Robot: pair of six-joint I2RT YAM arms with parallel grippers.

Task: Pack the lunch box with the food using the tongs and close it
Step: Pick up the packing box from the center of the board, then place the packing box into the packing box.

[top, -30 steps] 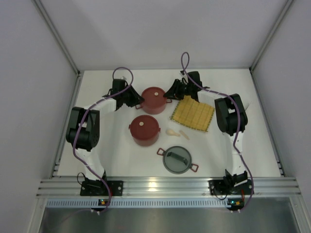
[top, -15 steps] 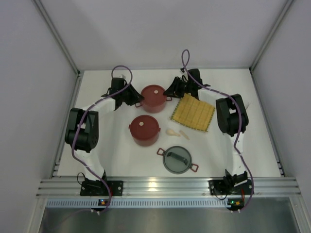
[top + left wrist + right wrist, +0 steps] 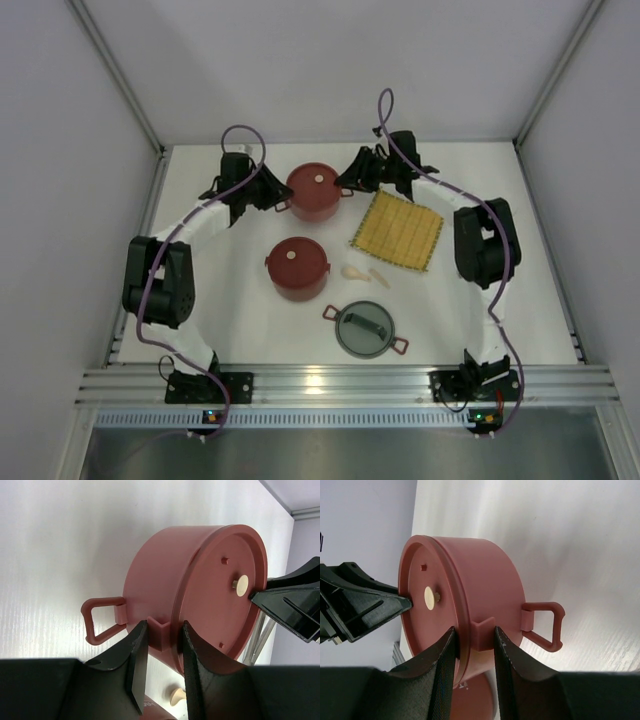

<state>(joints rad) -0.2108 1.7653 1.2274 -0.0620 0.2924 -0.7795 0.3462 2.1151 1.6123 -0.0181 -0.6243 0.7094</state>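
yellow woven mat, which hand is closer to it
Right. The right hand grips the far red tier by its side tab, just beyond the far left corner of the yellow mat. The left hand grips the same tier's opposite side, farther away.

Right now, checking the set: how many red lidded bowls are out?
2. One bowl, far side, its tabs in the jaws of the left gripper and right gripper; other bowl mid-table, left of the yellow mat. None seems hidden.

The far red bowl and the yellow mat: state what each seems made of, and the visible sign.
Far red bowl: probably moulded plastic, matte red, one-piece handle, soft sheen. Yellow mat: likely woven straw or bamboo, from its grid texture.
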